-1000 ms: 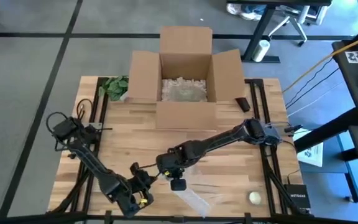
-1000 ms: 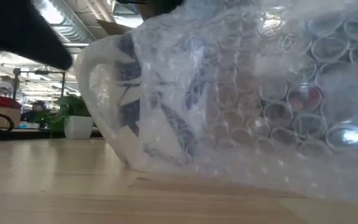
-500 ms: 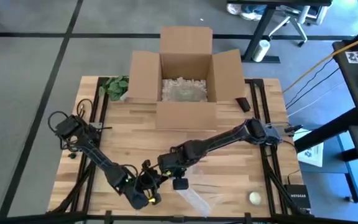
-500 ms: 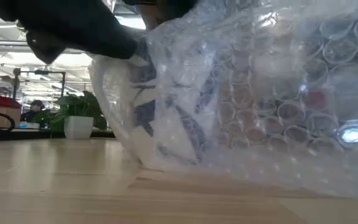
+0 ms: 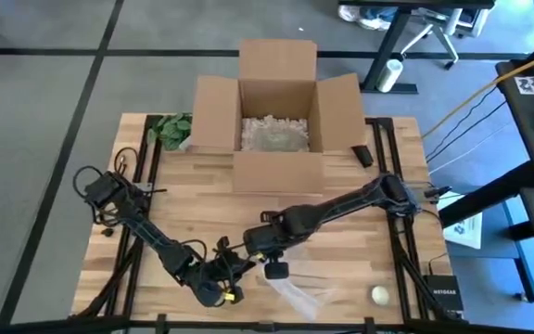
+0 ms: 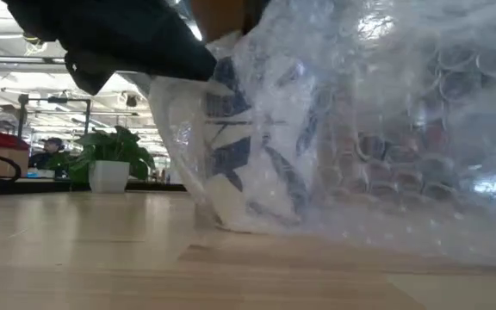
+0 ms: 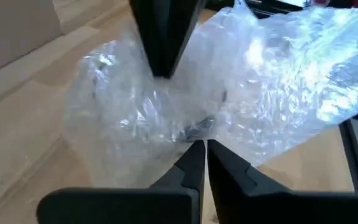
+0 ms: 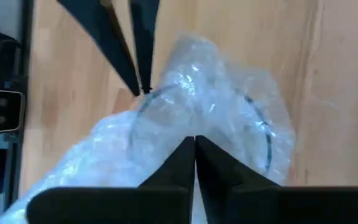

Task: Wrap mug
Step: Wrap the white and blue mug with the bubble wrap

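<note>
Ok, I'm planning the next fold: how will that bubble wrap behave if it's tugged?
The bubble wrap is likely floppy, since it drapes in crumpled folds over the mug. It is probably light, so a tug should drag its loose tail across the table easily.

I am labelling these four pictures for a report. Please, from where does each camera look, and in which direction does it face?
High view: above the table, facing down at a slant; shows both arms, the cardboard box, the left gripper and right gripper.
Low view: at table-top height, facing level across; close on the bubble wrap around the mug.
Left wrist view: on the left arm, looking past its closed fingers at the wrap.
Right wrist view: on the right arm, looking down past its closed fingers at the mug's rim.
Shared: both wrist views show the other arm's fingers.
</note>
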Tool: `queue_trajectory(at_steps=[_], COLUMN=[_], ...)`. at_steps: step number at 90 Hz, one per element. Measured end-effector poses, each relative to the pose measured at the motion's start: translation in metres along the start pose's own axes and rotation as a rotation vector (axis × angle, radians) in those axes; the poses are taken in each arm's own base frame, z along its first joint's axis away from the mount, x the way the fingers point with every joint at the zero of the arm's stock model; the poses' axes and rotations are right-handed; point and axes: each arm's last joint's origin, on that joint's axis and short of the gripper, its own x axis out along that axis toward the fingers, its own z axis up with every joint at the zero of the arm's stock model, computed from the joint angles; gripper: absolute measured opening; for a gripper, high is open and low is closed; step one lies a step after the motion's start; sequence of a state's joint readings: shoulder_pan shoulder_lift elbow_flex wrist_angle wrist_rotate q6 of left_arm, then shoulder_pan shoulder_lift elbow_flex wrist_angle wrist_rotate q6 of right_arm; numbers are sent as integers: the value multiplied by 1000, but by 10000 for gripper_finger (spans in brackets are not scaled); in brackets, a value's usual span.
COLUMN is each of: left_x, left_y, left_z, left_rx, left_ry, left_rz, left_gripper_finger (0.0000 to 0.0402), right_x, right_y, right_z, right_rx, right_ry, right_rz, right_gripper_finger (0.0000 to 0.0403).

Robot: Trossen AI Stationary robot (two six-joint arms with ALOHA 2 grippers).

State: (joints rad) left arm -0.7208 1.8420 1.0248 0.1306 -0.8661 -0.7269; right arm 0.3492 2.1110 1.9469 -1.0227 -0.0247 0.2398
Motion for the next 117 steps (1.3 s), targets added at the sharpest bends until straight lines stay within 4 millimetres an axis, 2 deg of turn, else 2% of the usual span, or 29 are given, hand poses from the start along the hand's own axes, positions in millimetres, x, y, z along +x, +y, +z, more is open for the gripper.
queue_trajectory(at_steps=[15, 41, 63, 75, 92, 108, 117], left_x=[-2, -17, -3, 2, 4, 4, 4], left_y=[-4, -6, 13, 17, 19, 19, 19], left_z=[5, 28, 25, 28, 29, 29, 29], left_rx=[15, 61, 62, 60, 53, 48, 44], left_ry=[-28, -86, -6, -4, -6, -7, -8], left_rz=[-30, -72, 39, 60, 68, 66, 66], left_gripper_finger=[0, 0, 0, 0, 0, 0, 0], right_x=[-15, -18, -21, -21, -20, -6, 9], right_y=[12, 31, 55, 52, 33, 18, 13], right_z=[-2, -8, -17, -17, -14, -6, -4], right_rx=[-10, -10, -28, -23, 15, 19, 8], right_ry=[-37, -37, -25, -24, -7, -16, 16], right_rz=[2, 23, 48, 37, -52, -64, -56], right_gripper_finger=[0, 0, 0, 0, 0, 0, 0])
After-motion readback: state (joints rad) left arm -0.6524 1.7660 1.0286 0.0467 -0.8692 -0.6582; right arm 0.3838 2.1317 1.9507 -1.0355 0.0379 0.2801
